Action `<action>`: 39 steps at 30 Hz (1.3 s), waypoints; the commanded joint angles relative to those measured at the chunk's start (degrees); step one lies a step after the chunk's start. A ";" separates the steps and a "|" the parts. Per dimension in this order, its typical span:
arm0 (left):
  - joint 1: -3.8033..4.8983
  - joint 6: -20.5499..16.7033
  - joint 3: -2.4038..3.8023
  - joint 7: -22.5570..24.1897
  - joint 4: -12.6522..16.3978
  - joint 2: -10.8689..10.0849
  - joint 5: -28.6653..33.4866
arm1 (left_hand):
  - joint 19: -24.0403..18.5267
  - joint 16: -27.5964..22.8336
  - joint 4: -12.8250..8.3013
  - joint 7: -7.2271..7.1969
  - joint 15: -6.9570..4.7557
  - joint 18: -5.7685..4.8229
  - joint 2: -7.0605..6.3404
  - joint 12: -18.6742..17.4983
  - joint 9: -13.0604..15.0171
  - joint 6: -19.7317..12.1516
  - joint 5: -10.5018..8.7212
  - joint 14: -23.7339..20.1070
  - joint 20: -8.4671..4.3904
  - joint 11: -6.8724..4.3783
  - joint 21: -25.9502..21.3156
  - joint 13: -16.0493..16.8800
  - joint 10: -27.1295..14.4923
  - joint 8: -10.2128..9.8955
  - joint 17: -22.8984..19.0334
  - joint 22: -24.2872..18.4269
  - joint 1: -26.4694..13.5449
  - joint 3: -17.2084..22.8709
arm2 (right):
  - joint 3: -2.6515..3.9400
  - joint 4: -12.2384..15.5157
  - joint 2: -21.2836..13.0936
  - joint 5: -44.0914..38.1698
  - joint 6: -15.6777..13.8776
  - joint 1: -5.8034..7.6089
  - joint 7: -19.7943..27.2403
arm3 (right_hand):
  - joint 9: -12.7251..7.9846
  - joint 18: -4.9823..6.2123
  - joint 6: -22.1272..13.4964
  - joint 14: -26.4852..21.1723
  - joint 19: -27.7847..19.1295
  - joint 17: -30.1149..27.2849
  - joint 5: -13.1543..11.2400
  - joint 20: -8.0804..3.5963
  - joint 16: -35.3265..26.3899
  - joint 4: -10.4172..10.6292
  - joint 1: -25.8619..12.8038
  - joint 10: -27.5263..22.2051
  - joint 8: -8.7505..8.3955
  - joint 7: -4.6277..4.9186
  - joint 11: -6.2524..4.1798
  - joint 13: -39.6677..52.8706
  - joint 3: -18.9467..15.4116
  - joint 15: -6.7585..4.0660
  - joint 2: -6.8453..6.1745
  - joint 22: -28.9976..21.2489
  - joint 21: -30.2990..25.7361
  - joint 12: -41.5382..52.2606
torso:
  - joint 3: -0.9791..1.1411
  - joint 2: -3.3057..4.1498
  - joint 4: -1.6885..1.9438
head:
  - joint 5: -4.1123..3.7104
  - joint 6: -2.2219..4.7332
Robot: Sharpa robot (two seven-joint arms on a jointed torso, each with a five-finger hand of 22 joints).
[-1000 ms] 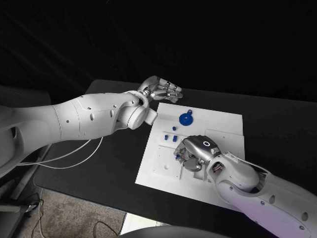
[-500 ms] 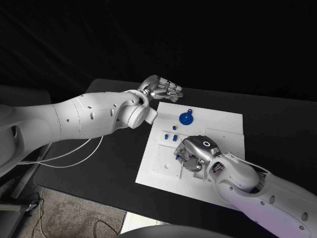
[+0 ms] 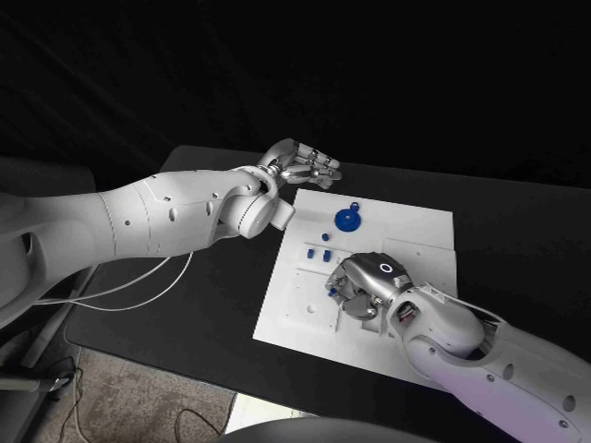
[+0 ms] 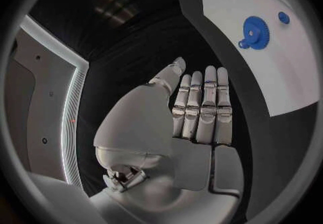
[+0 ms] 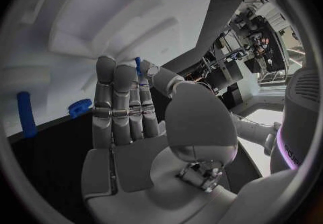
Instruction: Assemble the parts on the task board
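Silver right hand (image 3: pixel 364 286) hovers low over the flat white task board (image 3: pixel 422 231), pinching a small blue peg (image 5: pixel 138 66) between thumb and fingertip. Its silver left hand (image 3: pixel 300 167) hangs empty beyond the board's far corner, fingers straight and loosely together, near the round blue gear (image 3: pixel 346 220).

A black table (image 3: pixel 536 231) carries everything and runs out to the right. White cables (image 3: pixel 136 286) loop off its left edge and hang toward the floor (image 3: pixel 123 388), a speckled grey surface below the table's near-left corner. A dark backdrop stands behind the table.

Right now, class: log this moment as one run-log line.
left hand: open, beyond board | right hand: pinches blue pin over task board | blue gear: untouched
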 commanded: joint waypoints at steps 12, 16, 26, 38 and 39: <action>0.09 0.79 0.05 0.36 0.12 0.17 0.33 | 0.53 -0.19 0.12 0.33 0.05 -0.20 0.42 -0.07 0.03 -0.11 0.21 -0.55 0.04 0.03 0.33 -0.08 -0.29 -0.26 -0.07 -0.11 -0.06 -0.22 | -1.62 -1.52 1.08 -1.46 2.43 -0.10 -1.09 | -0.15 1.07 -0.43 -0.10 1.48 -0.10 0.63 -0.27 -0.50 0.35 -0.23 -0.82 0.11 0.32 0.37 0.02 -0.69 0.01 0.07 -0.11 -0.39 0.18 | -0.01 0.03 0.06 | -0.27 0.03; 0.09 0.89 0.05 0.30 0.13 0.15 0.33 | 0.53 -0.19 0.12 0.33 0.05 -0.20 0.42 -0.07 0.03 -0.11 0.21 -0.55 0.04 0.03 0.33 -0.08 -0.29 -0.26 -0.07 -0.11 -0.06 -0.22 | -2.03 -2.03 1.33 -1.04 2.36 -0.10 -0.96 | -0.91 1.14 -2.74 -0.20 1.38 -0.09 1.59 0.18 -0.31 1.01 -0.73 -3.68 0.01 0.88 1.15 -0.07 -2.88 0.54 -0.35 -0.33 -0.76 0.15 | -0.02 0.02 0.04 | -0.30 -0.06; 0.09 0.95 0.05 0.24 0.14 0.05 0.33 | 0.55 -0.21 0.12 0.34 0.10 -0.15 0.40 -0.06 0.03 -0.15 0.21 -0.68 0.08 0.06 0.34 -0.08 -0.38 -0.26 -0.11 -0.25 -0.04 -0.27 | -2.29 -1.97 0.96 0.82 -0.61 -0.09 -0.15 | -1.21 2.79 -7.61 -0.68 1.58 -0.55 3.28 1.77 -0.03 2.96 -1.91 -10.74 0.07 2.01 3.30 -0.12 -5.65 2.01 -3.38 -1.74 -2.07 0.17 | 0.04 0.00 -0.01 | -0.42 0.00; 0.09 1.24 0.05 0.13 0.07 -0.14 0.33 | 0.59 -0.20 0.13 0.36 0.13 -0.10 0.36 -0.07 0.03 -0.20 0.22 -0.76 0.11 0.09 0.34 -0.08 -0.48 -0.27 -0.13 -0.35 -0.04 -0.32 | -2.14 2.19 -1.88 2.15 -5.48 -0.08 0.34 | -1.26 3.72 -9.49 -1.26 1.81 -2.21 3.09 2.66 0.02 4.17 -0.36 -13.77 0.04 1.79 4.00 -0.11 -10.59 2.57 -4.69 -4.02 -3.49 0.16 | 0.09 -0.04 -0.08 | -1.50 0.71; 0.09 1.26 0.05 0.13 0.05 -0.15 0.33 | 0.59 -0.20 0.13 0.36 0.13 -0.10 0.36 -0.07 0.03 -0.20 0.22 -0.76 0.11 0.09 0.34 -0.08 -0.48 -0.27 -0.13 -0.35 -0.04 -0.32 | -1.97 2.70 -2.30 2.33 -5.90 -0.07 0.38 | -1.27 3.74 -9.45 -1.27 1.84 -2.35 3.08 2.66 0.08 4.26 -0.21 -13.80 0.03 1.78 3.99 -0.12 -10.74 2.57 -4.75 -4.19 -3.51 0.15 | 0.08 -0.03 -0.07 | -1.68 0.83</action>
